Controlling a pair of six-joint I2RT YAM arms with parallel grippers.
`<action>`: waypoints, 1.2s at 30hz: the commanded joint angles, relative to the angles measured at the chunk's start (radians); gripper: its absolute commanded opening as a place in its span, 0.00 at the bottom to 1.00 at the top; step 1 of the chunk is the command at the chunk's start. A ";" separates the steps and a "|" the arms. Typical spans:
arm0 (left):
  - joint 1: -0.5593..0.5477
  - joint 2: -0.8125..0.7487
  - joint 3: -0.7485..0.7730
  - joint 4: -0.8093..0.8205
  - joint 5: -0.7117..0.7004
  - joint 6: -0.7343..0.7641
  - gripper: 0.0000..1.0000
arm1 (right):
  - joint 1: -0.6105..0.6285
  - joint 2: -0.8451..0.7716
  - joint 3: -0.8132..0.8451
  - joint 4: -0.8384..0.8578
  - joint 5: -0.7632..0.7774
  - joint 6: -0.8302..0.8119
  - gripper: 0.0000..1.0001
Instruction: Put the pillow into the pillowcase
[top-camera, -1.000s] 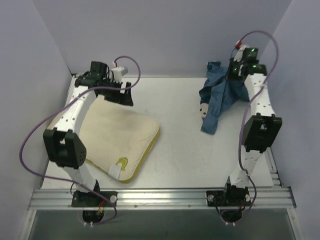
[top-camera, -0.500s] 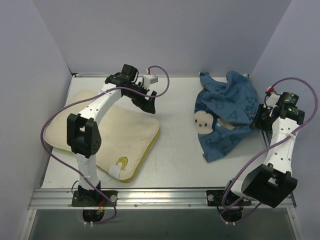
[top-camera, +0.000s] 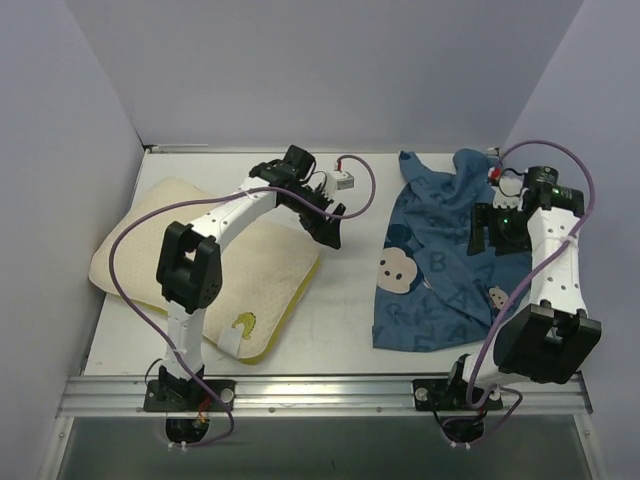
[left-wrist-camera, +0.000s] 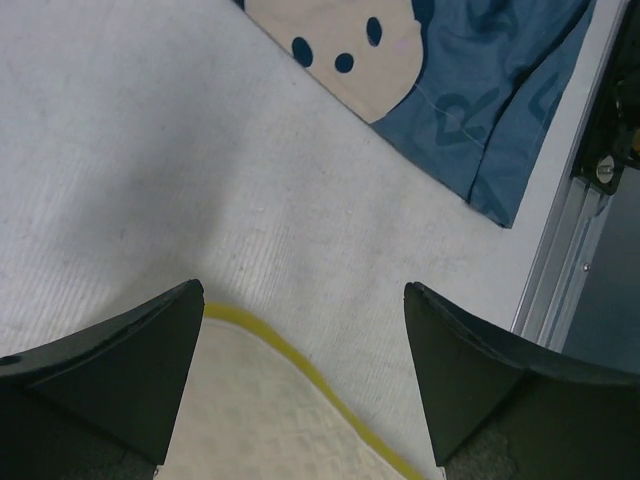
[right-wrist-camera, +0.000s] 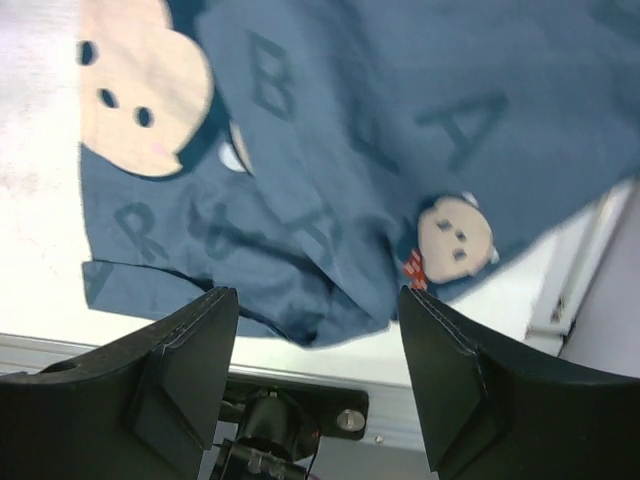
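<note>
**Arms poised over the bedding:** The left gripper (left-wrist-camera: 302, 292) hung with its fingers spread wide and nothing between them. The yellow-piped edge of the pillow (left-wrist-camera: 270, 420) lay directly beneath the gap, a stance seemingly chosen for seizing that edge. Beyond the fingertips, across a strip of bare table (left-wrist-camera: 150, 150), lay the pillowcase (left-wrist-camera: 480, 80). The right gripper (right-wrist-camera: 317, 295), equally wide and empty, hovered over that blue cloth, probably to find its opening. The cloth lay rumpled below it, printed with letters and mouse faces. The cream quilted pillow lay flat, wholly outside the case.
</note>
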 joint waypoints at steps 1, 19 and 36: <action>-0.009 -0.051 -0.065 0.104 0.095 -0.025 0.90 | 0.134 0.070 0.022 0.028 0.035 0.027 0.66; 0.043 -0.218 -0.300 0.196 0.029 -0.011 0.92 | 0.176 0.424 0.025 0.163 0.264 0.030 0.05; -0.153 -0.108 -0.238 0.161 0.035 0.239 0.90 | -0.468 -0.237 -0.096 -0.125 -0.008 -0.194 0.00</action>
